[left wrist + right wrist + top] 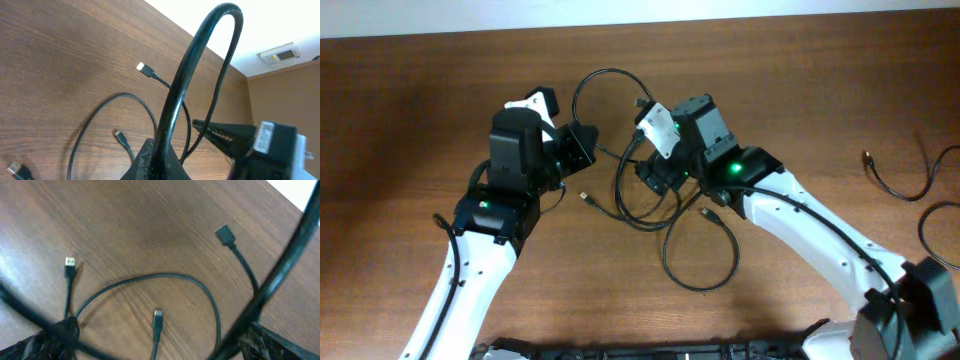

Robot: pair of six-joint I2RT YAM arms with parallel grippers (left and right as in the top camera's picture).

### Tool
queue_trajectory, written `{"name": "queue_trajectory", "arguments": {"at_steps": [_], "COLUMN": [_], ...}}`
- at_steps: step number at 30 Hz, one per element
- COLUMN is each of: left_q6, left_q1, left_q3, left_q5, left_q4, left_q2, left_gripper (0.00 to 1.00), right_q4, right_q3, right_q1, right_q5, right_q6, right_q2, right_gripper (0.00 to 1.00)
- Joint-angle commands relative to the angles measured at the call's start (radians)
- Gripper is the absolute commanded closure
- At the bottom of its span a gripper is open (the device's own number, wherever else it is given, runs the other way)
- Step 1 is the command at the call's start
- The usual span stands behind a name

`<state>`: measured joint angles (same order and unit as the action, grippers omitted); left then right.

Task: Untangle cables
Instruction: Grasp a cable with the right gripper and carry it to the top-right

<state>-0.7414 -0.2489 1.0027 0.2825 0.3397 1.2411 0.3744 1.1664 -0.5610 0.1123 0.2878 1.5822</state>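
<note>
step: separating cables [160,275], mid-frame | left claw [578,148] pinching one | right claw [656,177] spread | next: right must grab a crossing one, pull clear

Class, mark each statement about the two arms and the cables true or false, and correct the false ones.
1. The left gripper is shut on a cable. True.
2. The right gripper is clamped shut. False: its jaws stand wide apart.
3. Loose cables lie apart from the tangle, at the table's far right. True.
4. The table is white. False: it is brown wood.
</note>
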Motion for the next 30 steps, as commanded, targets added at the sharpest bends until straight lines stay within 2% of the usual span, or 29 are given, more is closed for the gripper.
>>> {"name": "queue_trajectory", "arguments": {"at_steps": [1,3,4,5,14,15,16,20,22,24,30], "left_q6": [-0.055,-0.055,-0.055,-0.055,-0.054,-0.054,-0.054,-0.053,-0.053,-0.053,-0.053], "left_q1": [0.003,0.003,0.003,0.003,0.003,0.003,0.003,0.003,0.003,0.003,0.003], "left_q3": [0.020,0.020,0.020,0.020,0.020,0.020,0.020,0.020,0.019,0.019,0.019], "left_q5": [0.044,0.048,0.053,0.055,0.048,0.038,0.026,-0.038,-0.065,-0.082,-0.090], "left_q4": [-0.004,0.000,0.000,0.000,0.044,0.045,0.050,0.095,0.135,0.172,0.261], "left_q2": [-0.019,-0.019,-0.019,-0.019,-0.019,-0.019,-0.019,-0.019,-0.019,-0.019,-0.018], "left_gripper": [1.00,1.00,1.00,1.00,0.99,0.94,0.85,0.25,0.09,0.01,0.01], "right_q4": [-0.035,-0.043,-0.045,-0.047,-0.039,-0.034,-0.027,-0.005,-0.007,-0.017,-0.057], "right_q3": [0.011,0.011,0.011,0.011,0.011,0.011,0.011,0.011,0.011,0.011,0.012], "right_q1": [-0.010,-0.009,-0.009,-0.009,-0.008,-0.008,-0.008,-0.008,-0.005,0.013,0.193], "right_q5": [-0.020,-0.020,-0.020,-0.020,-0.011,-0.012,-0.012,-0.012,-0.013,-0.021,-0.023], "right_q6": [0.004,0.004,0.004,0.004,-0.067,-0.089,-0.105,-0.114,-0.114,-0.135,-0.174], "right_q2": [0.027,0.030,0.030,0.030,-0.012,-0.028,-0.048,-0.138,-0.192,-0.246,-0.365], "right_gripper": [0.21,0.64,0.83,0.96,0.96,0.96,0.96,0.96,0.96,0.96,0.96]}}
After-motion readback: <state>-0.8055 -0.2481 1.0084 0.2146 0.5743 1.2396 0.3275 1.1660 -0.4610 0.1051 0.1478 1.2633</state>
